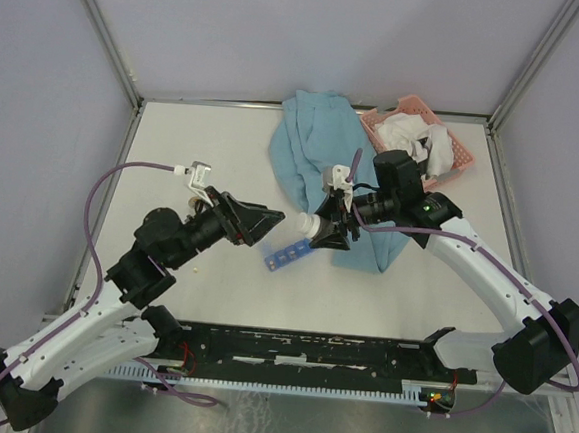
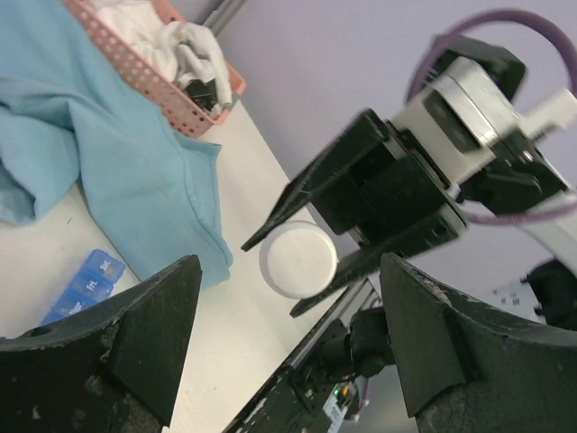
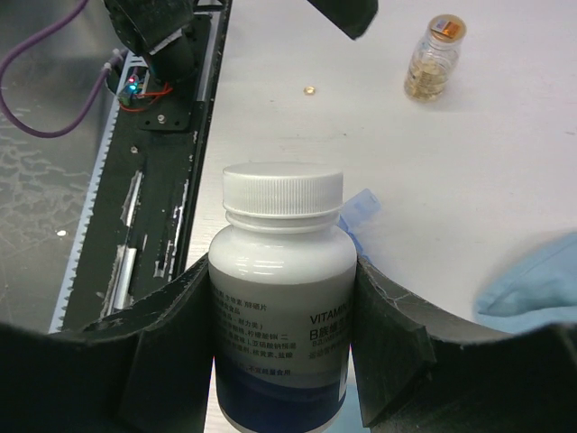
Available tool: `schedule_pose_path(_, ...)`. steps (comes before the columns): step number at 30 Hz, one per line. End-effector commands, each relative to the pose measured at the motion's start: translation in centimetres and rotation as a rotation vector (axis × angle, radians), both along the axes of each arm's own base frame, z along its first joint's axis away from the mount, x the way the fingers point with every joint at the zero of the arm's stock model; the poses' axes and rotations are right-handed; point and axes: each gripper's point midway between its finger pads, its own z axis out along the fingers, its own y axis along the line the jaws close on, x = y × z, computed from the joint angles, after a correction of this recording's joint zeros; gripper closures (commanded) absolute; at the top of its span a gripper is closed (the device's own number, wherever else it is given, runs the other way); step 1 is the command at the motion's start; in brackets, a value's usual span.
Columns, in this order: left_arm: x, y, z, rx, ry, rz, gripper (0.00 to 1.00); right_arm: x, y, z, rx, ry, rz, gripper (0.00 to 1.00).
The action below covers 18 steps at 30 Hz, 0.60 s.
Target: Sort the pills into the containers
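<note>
Left tool [image 1: 269,221] fills the foreground of its wrist view: both black fingers [image 2: 135,334] stand wide apart with nothing between them. It points right, toward the capped end of a white bottle [image 3: 281,271], close to it but apart.

1 pale pill [image 3: 309,90] lies loose on the bench [image 1: 194,149] beside the left arm. 1 small amber vial [image 3: 435,59] stands near it.

Blue organiser strip [image 1: 286,256] lies flat on the bench, between the 2 tools and just below the bottle. Whether its lids are up cannot be told.

Right tool [image 1: 330,232] is clamped on the bottle's body, holding it level above the bench, white cap on and facing left.

Light blue cloth [image 1: 315,148] lies crumpled behind the right tool. Pink mesh basket [image 1: 411,106] sits at the far right corner, touching the cloth, with white items inside.
</note>
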Motion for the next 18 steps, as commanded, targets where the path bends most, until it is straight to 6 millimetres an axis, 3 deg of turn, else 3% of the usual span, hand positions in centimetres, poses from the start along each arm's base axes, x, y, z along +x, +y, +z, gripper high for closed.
schedule_pose_path(1,1.8,0.2,3.0,-0.138,0.091,0.125,0.14,0.8,-0.2,1.2,0.007,-0.091,-0.02,0.89)
schedule_pose_path(6,2.8,-1.2,1.3,-0.065,0.169,0.205,0.14,1.1,-0.3,1.0,-0.003,-0.1,-0.032,0.89)
schedule_pose_path(18,2.8,-4.0,1.3,-0.075,0.185,0.181,0.18,1.3,-0.4,0.9,-0.013,-0.104,-0.045,0.89)
